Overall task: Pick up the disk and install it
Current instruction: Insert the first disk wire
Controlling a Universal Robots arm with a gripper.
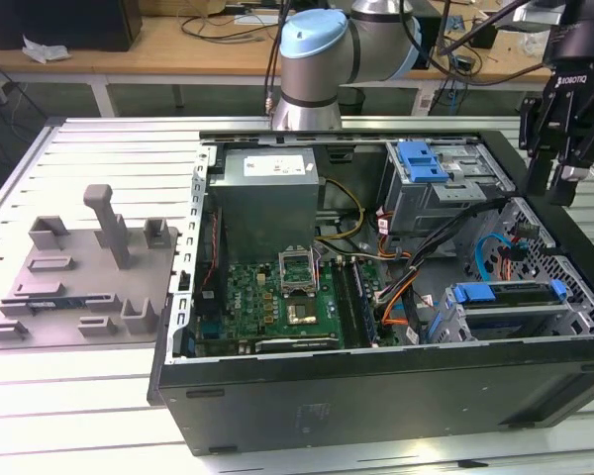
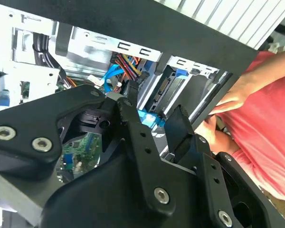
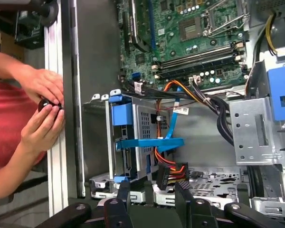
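Note:
The disk (image 1: pixel 515 291) stands on edge in the silver drive cage at the exterior view's lower right of the open computer case (image 1: pixel 376 396), with its blue carrier frame (image 3: pixel 121 114) around it. Its connector end (image 2: pixel 165 92) shows between my fingers in the second wrist view. My black gripper (image 1: pixel 556 183) hangs above the case's right end, over and apart from the disk. It is open, with nothing between the fingertips in either wrist view (image 3: pixel 153 192) (image 2: pixel 156 126).
A person in a red top has both hands (image 3: pixel 42 104) at the case's outer edge beside the drive cage. Inside the case are a grey power supply (image 1: pixel 267 198), a motherboard (image 1: pixel 277 302), orange and blue cables (image 3: pixel 168 142) and a second blue-tabbed cage (image 1: pixel 421 158). A grey fixture plate (image 1: pixel 79 267) lies at the exterior view's left.

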